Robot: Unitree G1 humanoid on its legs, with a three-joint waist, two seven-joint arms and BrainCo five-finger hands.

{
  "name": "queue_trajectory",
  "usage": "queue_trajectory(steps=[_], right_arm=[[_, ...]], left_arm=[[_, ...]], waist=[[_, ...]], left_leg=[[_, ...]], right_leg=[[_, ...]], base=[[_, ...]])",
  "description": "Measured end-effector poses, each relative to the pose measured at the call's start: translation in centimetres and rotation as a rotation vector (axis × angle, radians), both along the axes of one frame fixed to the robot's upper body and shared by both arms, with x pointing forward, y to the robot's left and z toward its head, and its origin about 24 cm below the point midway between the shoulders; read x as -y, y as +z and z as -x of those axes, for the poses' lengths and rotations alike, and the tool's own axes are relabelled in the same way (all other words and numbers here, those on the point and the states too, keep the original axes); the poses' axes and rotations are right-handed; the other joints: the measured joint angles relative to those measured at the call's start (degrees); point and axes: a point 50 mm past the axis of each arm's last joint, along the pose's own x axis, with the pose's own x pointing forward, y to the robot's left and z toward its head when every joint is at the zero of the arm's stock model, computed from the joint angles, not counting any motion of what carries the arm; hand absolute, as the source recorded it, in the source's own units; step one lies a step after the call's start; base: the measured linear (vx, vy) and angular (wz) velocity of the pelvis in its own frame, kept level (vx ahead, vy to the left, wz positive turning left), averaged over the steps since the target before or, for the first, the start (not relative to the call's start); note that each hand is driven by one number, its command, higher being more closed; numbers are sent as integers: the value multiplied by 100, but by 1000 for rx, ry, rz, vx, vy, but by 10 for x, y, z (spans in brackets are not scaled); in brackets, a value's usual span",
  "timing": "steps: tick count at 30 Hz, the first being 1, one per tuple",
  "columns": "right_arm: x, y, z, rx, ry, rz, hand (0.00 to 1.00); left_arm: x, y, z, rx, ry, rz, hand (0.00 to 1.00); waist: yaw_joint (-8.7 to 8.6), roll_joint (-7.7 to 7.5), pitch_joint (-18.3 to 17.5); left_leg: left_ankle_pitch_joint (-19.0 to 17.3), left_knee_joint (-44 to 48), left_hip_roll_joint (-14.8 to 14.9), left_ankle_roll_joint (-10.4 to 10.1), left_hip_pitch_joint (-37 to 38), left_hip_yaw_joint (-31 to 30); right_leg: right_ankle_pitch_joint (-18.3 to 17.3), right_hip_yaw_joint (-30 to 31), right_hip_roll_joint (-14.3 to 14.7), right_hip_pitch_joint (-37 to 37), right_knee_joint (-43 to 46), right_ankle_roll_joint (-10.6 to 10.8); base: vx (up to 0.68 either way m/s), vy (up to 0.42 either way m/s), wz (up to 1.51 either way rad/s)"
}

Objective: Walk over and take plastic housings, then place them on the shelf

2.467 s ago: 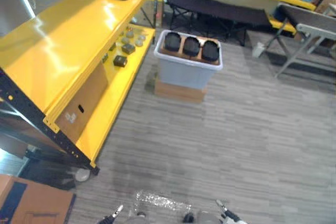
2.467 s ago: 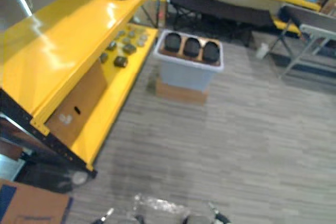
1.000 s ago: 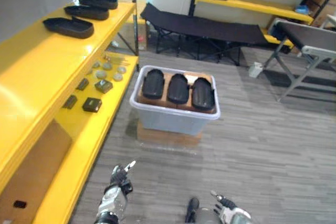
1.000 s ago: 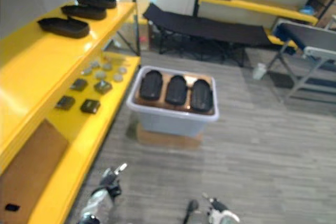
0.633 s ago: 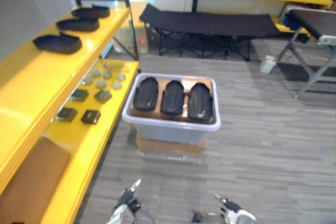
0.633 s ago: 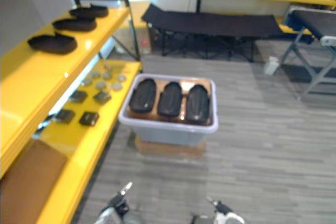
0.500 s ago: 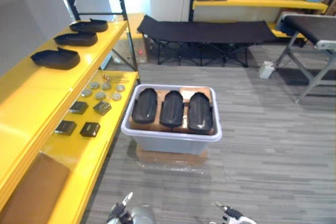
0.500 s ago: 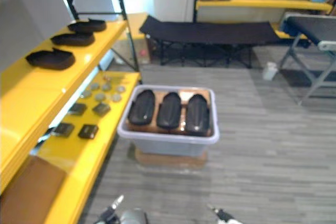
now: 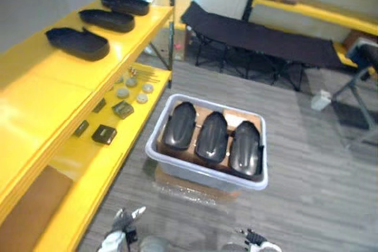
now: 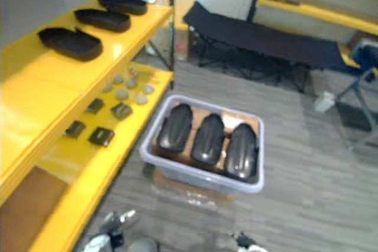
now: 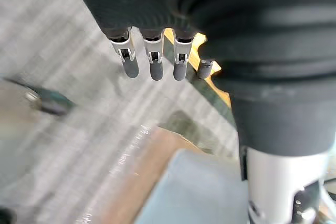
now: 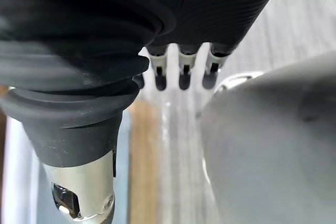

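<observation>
You had the yellow shelf (image 9: 35, 104) running along the robot's left, and beyond it a black folding cot (image 9: 260, 36) against the far wall. On the floor just beside the shelf's lower tier stood a grey bin (image 9: 204, 176), resting on a flat cardboard box (image 9: 177, 182). Three black plastic housings (image 9: 211, 136) lay side by side inside the bin, untouched. Three more housings (image 9: 77, 42) sat in a row on the shelf's top tier, well apart from the bin. Small dark and round parts (image 9: 104, 133) were scattered on the lower tier. The head views gave you that layout. They caught the left hand (image 9: 123, 221) and the right hand (image 9: 254, 239) low at the near edge, over the floor and short of the bin, too small there to read. The wrist views supplied the rest. The left fingers (image 11: 153, 62) hung straight and apart with nothing in them, above a corner of the bin and its cardboard base. The right fingers (image 12: 183, 72) were likewise straight, apart and empty, over the floor.
</observation>
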Motion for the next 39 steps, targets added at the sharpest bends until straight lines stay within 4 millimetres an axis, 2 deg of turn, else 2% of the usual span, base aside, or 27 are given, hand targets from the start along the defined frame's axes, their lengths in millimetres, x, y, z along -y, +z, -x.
queue_trajectory(steps=[1,4,6,8,10,13,15,16,18,19,21,23,24,25,26,27,29,30,33,36,38,39], right_arm=[[-2,0,0,0,32,-10,0],[0,3,-7,27,171,-32,0],[-1,4,-10,37,235,-36,0],[-2,5,-12,49,268,-27,0],[-5,7,-16,95,325,-9,0],[-18,16,-31,243,498,29,0],[-50,37,-47,453,746,-5,0],[-60,43,-50,499,814,-26,0],[-102,72,-63,692,1018,-143,0],[-112,80,-66,740,1042,-181,0],[-145,124,-81,966,1003,-316,0],[-153,157,-98,1120,914,-356,0],[-147,188,-118,1264,787,-337,0],[-141,199,-127,1311,723,-320,0],[-122,217,-145,1389,560,-245,0],[-109,225,-153,1417,456,-206,0],[-51,246,-177,1469,90,-28,0],[-34,248,-180,1467,9,30,0],[39,247,-178,1371,-280,295,0],[71,245,-181,1294,-401,411,0],[97,254,-196,1242,-525,498,0],[103,258,-199,1232,-549,518,0]], left_arm=[[0,0,0,0,0,0,0],[24,-12,17,-57,19,85,0],[32,-22,36,-144,18,114,0],[31,-26,44,-194,1,101,0],[32,-27,45,-209,-43,82,0],[30,-28,47,-213,-46,80,0],[29,-28,48,-221,-44,77,0],[29,-28,48,-222,-44,76,0],[28,-28,49,-228,-68,64,0],[28,-28,49,-229,-74,60,0],[25,-27,47,-224,-85,47,0],[22,-26,46,-220,-112,21,0],[19,-25,45,-216,-141,-5,0],[19,-24,45,-214,-151,-9,0],[19,-24,44,-210,-175,-20,0],[19,-24,45,-210,-183,-21,0],[15,-23,49,-208,-204,-23,0],[14,-23,49,-205,-210,-25,0],[12,-23,52,-201,-212,-3,0],[10,-20,49,-155,-205,1,0],[5,-11,34,-68,-194,-19,0],[4,-8,28,-40,-195,-28,0]], waist=[[9,-11,-5],[40,356,-63],[31,481,-71],[8,480,-64],[-56,447,-52],[-84,407,-72],[-114,384,-68],[-112,378,-68],[-105,329,-103],[-95,302,-101],[-45,189,-131],[6,134,-165],[9,101,-184],[4,96,-180],[-14,97,-178],[-29,116,-172],[-104,114,-179],[-131,114,-179],[-207,157,-172],[-205,139,-125],[-182,134,325],[-149,112,426]], left_leg=[[-13,1,-14,-40,3,-49],[114,-275,271,-243,35,-97],[243,-585,405,-378,201,-87],[320,-755,443,-397,397,-67],[350,-812,414,-395,500,-48],[357,-840,357,-385,511,87],[386,-910,293,-343,558,195],[397,-927,275,-328,584,231],[408,-986,244,-311,615,240],[408,-987,244,-311,615,240],[405,-997,250,-308,616,276],[401,-994,265,-301,625,414],[383,-983,276,-272,636,583],[373,-975,277,-256,658,647],[358,-970,284,-231,720,749],[344,-961,282,-208,741,836],[280,-924,211,-116,803,1011],[261,-881,195,-98,791,1023],[252,-837,137,-81,632,1056],[308,-758,160,-71,306,994],[338,-545,221,-87,-120,835],[352,-499,241,-109,-239,808]], right_leg=[[-182,-55,-26,73,-41,37],[-39,-204,307,195,-524,-124],[22,-220,453,305,-738,-181],[25,-260,500,490,-862,-186],[25,-316,476,631,-964,-186],[77,-211,451,616,-1046,-145],[139,-162,382,618,-1130,-110],[146,-142,365,623,-1130,-103],[171,-125,336,619,-1137,-79],[179,-126,335,617,-1137,-78],[234,-93,340,577,-1136,-85],[322,14,353,492,-1136,-101],[435,141,360,406,-1138,-103],[489,165,361,396,-1154,-107],[591,169,357,393,-1189,-112],[619,171,342,393,-1208,-111],[664,199,253,374,-1228,-89],[665,198,233,361,-1228,-87],[626,116,155,219,-1225,-101],[674,-19,153,-6,-1223,-93],[788,-206,183,-202,-1257,-136],[817,-225,191,-298,-1274,-129]], base=[[103,-283,50],[103,-161,6],[117,-139,-2],[110,-86,5],[65,-17,5],[28,26,-13],[12,58,-19],[-8,57,-14],[-17,43,-4],[0,0,0],[-48,22,-10],[-84,38,-41],[-96,48,-52],[-130,53,-63],[-102,26,-43],[-133,33,-55],[-136,44,-42],[-131,48,-24],[-91,29,-9],[-35,-19,12],[-66,-46,33],[-99,-47,24]])
